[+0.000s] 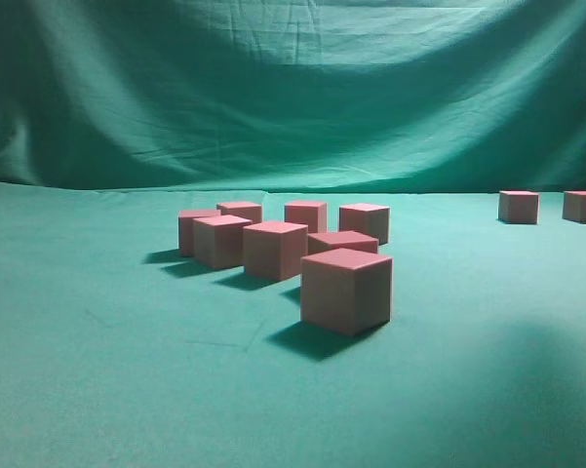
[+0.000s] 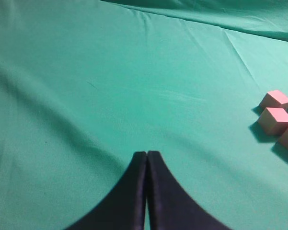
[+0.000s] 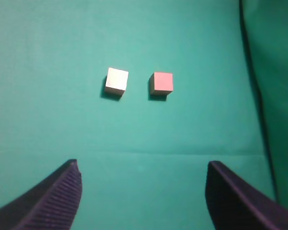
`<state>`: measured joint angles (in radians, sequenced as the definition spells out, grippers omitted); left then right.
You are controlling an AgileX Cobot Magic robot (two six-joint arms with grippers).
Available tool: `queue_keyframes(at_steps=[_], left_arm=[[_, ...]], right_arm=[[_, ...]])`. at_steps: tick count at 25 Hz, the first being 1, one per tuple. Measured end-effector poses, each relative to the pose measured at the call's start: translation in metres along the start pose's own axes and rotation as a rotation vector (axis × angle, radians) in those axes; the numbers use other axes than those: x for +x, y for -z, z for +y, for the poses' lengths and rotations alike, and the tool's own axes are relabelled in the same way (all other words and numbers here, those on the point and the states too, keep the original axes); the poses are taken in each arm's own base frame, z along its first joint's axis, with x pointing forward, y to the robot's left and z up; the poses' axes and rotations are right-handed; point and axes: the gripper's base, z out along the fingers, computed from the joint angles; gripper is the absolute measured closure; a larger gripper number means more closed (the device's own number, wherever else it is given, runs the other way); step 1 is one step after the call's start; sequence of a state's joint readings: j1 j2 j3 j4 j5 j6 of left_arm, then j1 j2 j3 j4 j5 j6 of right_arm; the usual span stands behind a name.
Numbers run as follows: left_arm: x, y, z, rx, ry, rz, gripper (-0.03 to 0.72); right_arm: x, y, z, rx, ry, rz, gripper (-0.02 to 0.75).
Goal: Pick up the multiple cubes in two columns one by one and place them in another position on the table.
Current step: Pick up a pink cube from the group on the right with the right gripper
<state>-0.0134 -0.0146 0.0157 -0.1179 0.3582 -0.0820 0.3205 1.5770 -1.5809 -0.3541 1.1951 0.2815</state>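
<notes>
With two cubes set side by side at the table's far right, the right gripper hangs above them spread wide and empty, so the next move seemingly means returning to the central cluster for another, while the left gripper stays-free, pressed closed on nothing.

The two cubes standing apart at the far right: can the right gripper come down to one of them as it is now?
Probably yes. The right gripper is open, nothing is between its fingers, and only bare table separates it from the two cubes. They stand apart, with a gap between them for a finger.
</notes>
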Motion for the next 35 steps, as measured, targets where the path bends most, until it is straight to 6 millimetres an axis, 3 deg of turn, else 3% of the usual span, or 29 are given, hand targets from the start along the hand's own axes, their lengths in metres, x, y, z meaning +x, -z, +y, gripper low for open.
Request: queue_keyframes(at_steps=[8, 13, 18, 23, 30, 33, 35], left_arm=[[0.0, 0.0, 0.0, 0.0, 0.0, 0.0, 0.688], [0.0, 0.0, 0.0, 0.0, 0.0, 0.0, 0.688], [0.0, 0.0, 0.0, 0.0, 0.0, 0.0, 0.688], [0.0, 0.0, 0.0, 0.0, 0.0, 0.0, 0.688], [0.0, 0.0, 0.0, 0.0, 0.0, 0.0, 0.688], [0.0, 0.0, 0.0, 0.0, 0.0, 0.0, 0.688], [0.0, 0.0, 0.0, 0.0, 0.0, 0.0, 0.688]], right_arm=[[-0.01, -0.101, -0.021, -0.037, -0.112, 0.143, 0.19], [-0.016, -0.154, -0.013, -0.139, -0.154, 0.187, 0.19], [-0.036, -0.195, -0.003, -0.17, -0.152, 0.17, 0.19], [-0.043, -0.229, 0.005, -0.176, -0.142, 0.159, 0.19], [-0.032, -0.259, 0.013, -0.178, -0.137, 0.209, 0.19], [-0.032, -0.262, 0.013, -0.18, -0.138, 0.209, 0.284], [-0.032, -0.262, 0.013, -0.18, -0.139, 0.2, 0.395]])
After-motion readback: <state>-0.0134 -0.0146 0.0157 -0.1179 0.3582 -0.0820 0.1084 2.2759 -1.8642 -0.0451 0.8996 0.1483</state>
